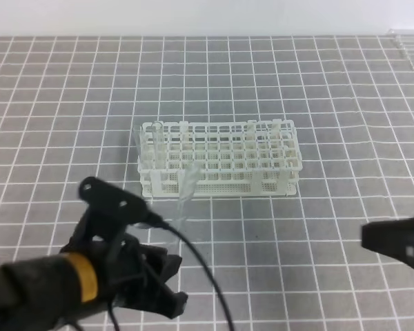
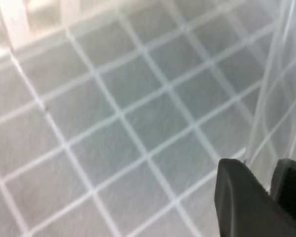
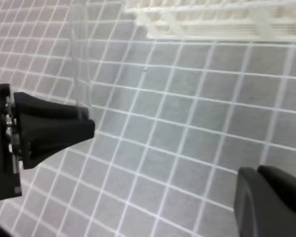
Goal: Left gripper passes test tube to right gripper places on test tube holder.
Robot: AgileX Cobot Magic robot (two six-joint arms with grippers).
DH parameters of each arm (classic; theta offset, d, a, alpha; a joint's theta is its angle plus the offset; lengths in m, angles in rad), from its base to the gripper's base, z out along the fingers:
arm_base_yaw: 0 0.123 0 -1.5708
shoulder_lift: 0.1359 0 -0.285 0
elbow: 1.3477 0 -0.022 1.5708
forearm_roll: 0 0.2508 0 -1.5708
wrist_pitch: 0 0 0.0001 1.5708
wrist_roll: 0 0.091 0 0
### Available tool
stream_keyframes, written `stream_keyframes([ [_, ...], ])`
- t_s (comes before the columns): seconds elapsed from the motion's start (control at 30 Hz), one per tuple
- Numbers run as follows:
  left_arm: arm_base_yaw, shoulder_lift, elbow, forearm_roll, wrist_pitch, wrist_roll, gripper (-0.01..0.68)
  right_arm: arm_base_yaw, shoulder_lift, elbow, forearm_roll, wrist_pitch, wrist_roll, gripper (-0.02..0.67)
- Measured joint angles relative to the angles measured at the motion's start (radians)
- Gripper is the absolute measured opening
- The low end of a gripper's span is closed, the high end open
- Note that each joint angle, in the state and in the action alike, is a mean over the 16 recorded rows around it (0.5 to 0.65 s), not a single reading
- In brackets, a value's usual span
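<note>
Left gripper [image 2: 266,170] pinching test tube [image 1: 185,195] upright, just in front of test tube holder [image 1: 288,167]. Right gripper [image 3: 266,197] pressed together, empty, well apart. Handover and placing both pending.

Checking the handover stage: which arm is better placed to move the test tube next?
Left. The left gripper has its jaws around the upright test tube; the right gripper waits apart, shut, holding nothing.

Black left arm [image 1: 34,283] — orange-yellow band, trailing black cable [image 1: 200,265].
</note>
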State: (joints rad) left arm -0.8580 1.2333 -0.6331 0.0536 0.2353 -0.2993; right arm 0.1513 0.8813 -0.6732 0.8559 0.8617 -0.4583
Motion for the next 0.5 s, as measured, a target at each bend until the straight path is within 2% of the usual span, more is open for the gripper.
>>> stream_keyframes([
  [0.27,0.023,-0.076,0.212,-0.018,-0.427,-0.027,0.033,0.198,0.183,-0.133,-0.030,-0.094,-0.020,-0.013],
  [0.5,0.023,-0.076,0.312,-0.020,-0.704,-0.033,0.033,0.443,0.243,-0.162,-0.111,-0.387,-0.062,-0.013],
])
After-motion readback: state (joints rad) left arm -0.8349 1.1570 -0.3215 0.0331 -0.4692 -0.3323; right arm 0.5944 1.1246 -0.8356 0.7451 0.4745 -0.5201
